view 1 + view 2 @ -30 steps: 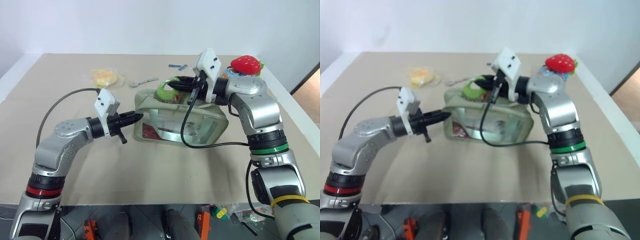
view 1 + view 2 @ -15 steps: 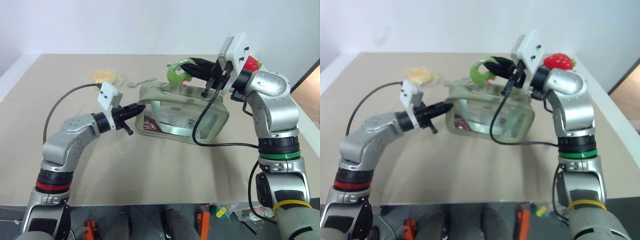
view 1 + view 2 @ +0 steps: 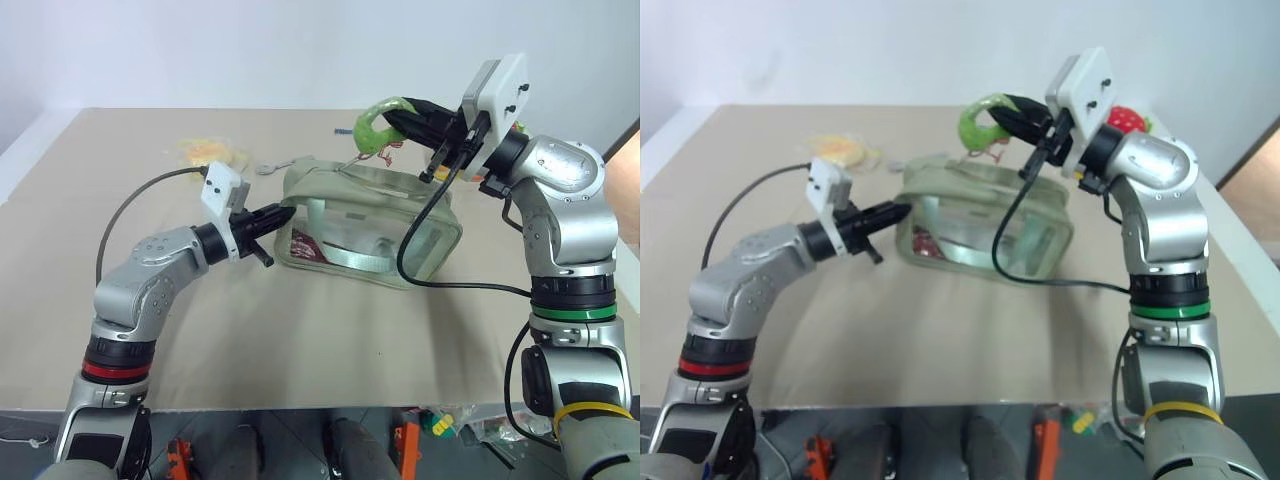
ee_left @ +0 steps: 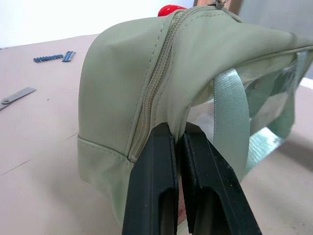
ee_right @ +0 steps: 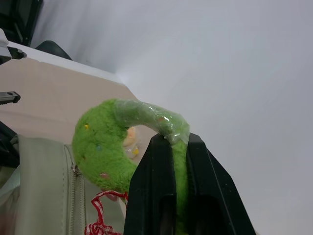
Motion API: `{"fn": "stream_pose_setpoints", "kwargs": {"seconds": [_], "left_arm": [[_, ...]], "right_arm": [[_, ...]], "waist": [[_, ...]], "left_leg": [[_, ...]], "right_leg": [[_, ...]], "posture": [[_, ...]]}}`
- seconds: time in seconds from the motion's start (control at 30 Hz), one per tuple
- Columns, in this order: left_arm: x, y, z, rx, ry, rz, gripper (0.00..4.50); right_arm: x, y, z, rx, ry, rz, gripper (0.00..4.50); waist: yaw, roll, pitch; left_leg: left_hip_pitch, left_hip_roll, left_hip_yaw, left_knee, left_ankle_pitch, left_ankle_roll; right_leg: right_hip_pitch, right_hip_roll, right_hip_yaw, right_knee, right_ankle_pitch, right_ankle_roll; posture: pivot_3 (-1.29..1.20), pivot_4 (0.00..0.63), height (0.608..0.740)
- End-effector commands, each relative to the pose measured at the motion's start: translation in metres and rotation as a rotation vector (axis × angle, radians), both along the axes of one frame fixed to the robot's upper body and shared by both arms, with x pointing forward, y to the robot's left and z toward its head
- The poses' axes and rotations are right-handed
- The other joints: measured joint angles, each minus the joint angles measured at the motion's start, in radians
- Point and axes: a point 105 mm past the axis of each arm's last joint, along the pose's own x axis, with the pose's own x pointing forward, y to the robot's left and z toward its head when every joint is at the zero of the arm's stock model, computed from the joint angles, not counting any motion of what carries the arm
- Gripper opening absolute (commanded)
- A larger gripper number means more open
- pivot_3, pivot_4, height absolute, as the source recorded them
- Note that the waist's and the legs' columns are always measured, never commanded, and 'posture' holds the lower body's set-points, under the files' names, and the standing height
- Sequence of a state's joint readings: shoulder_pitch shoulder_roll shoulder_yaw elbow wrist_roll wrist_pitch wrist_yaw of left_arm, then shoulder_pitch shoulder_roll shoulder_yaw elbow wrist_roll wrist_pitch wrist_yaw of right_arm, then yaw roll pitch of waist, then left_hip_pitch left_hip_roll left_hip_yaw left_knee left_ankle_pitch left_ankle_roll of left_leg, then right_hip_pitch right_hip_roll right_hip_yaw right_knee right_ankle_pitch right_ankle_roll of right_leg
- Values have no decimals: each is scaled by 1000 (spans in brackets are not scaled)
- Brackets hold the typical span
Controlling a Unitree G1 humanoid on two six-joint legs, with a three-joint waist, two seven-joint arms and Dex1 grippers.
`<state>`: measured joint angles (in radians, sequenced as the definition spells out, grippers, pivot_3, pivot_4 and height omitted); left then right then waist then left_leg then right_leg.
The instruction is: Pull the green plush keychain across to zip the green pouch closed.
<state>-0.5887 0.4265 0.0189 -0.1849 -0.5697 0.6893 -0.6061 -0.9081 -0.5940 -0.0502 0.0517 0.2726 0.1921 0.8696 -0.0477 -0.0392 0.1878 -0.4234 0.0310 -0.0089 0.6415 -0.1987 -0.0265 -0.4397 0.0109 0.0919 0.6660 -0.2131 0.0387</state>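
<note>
Your right gripper [image 3: 412,118] is clamped on the green plush keychain [image 3: 373,126], lifted above the green pouch [image 3: 365,225]. Your left gripper [image 3: 283,212] pinches the pouch's end just ahead of it. The zipper looks closed there; the far stretch isn't clear.

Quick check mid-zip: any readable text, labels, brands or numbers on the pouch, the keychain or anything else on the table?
None can be read.
Red packet inside the pouch: may carry print, too small to read.
Yellow packet: no legible marking.
Keychain: coloured specks only, no text.
Blue strip and metal piece on the table: no text visible.
</note>
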Motion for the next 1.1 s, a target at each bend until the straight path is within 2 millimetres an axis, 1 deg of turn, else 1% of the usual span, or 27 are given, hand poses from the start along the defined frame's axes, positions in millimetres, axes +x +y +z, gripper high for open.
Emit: {"fn": "stream_pose_setpoints", "kwargs": {"seconds": [0.03, 0.3, 0.43, 0.5, 0.6, 0.73, 0.93, 1.0, 1.1], "left_arm": [[1, 10, 21, -32, -60, 39, 0], [-1, 17, 21, -41, -55, 82, 0], [-4, 19, 16, -39, -53, 113, 0], [-3, 20, 16, -42, -56, 133, 0], [-2, 21, 14, -42, -59, 157, 0], [-2, 17, 13, -46, -59, 163, 0], [-1, 13, 13, -47, -66, 164, 0], [-1, 12, 13, -50, -69, 165, 0], [-1, 12, 14, -52, -72, 166, 0]], "right_arm": [[-6, -13, 18, 19, -79, -34, 40], [-4, -59, 18, -11, -83, -203, 40], [2, -101, 9, -31, -80, -430, 40], [2, -110, 4, -45, -74, -480, 40], [5, -125, -10, -105, -69, -605, 40], [9, -125, -30, -78, -24, -676, 40], [8, -106, -89, -137, 113, -698, 40], [7, -98, -112, -163, 166, -699, 40], [5, -94, -132, -183, 216, -700, 40]], "waist": [[0, 0, 0], [1, 0, 0], [2, 0, 0], [2, 0, 0], [0, 0, 0], [-2, 0, 0], [0, 0, 0], [0, 0, 0], [0, 0, 0]], "left_leg": [[0, 0, 0, 0, 0, 0], [0, 0, 1, 0, 0, 0], [0, 0, 1, 0, 0, 0], [0, -1, 2, 0, 0, 0], [2, 0, 3, 0, 0, 1], [3, -1, 5, 0, 2, 1], [3, -1, 5, 0, 4, 0], [3, -1, 5, 0, 4, -1], [3, -1, 5, 0, 5, -1]], "right_leg": [[0, 0, 0, 0, 0, 0], [0, 0, 1, 0, 0, 0], [0, 0, 1, 0, 0, 0], [0, -1, 2, 0, 0, 0], [0, 0, 4, 0, 1, 1], [0, 0, 6, 0, 2, 3], [1, 0, 7, 0, 4, 4], [0, 0, 7, 0, 5, 5], [0, 0, 8, 0, 5, 5]], "posture": [[0, 150, 740], [0, 150, 740], [0, 150, 740], [0, 150, 740], [0, 150, 740], [0, 150, 740], [0, 150, 740], [0, 150, 740], [0, 150, 740]]}}
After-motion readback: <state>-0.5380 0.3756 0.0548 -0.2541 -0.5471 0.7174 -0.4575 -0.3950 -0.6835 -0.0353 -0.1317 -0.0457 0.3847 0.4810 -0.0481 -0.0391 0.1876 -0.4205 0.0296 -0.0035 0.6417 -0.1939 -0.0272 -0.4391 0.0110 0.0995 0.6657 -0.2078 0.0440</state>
